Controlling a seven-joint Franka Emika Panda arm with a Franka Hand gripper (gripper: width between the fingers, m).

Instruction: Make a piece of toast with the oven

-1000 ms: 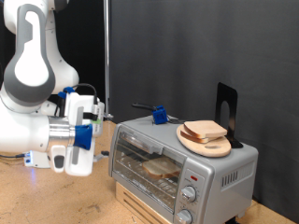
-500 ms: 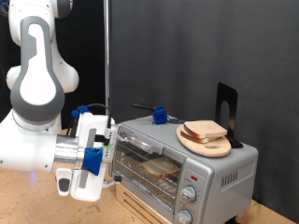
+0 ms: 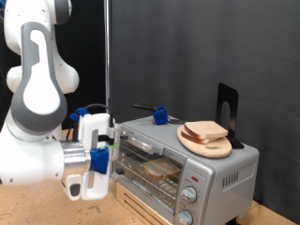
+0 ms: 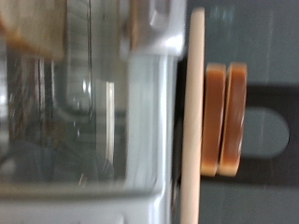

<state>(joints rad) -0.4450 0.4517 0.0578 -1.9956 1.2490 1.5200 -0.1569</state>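
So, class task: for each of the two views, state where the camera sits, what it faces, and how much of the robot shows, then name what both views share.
Exterior view: off the arm, facing the oven front at an angle; shows the white arm and its tool at the oven's left side by the door.
Wrist view: on the hand, close to the oven glass; no fingers show.
Shared: the oven, and the wooden board with bread on top of it.

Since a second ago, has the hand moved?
Yes. In the exterior view the hand has dropped lower and edged right, closer to the oven door, now level with the toast inside.
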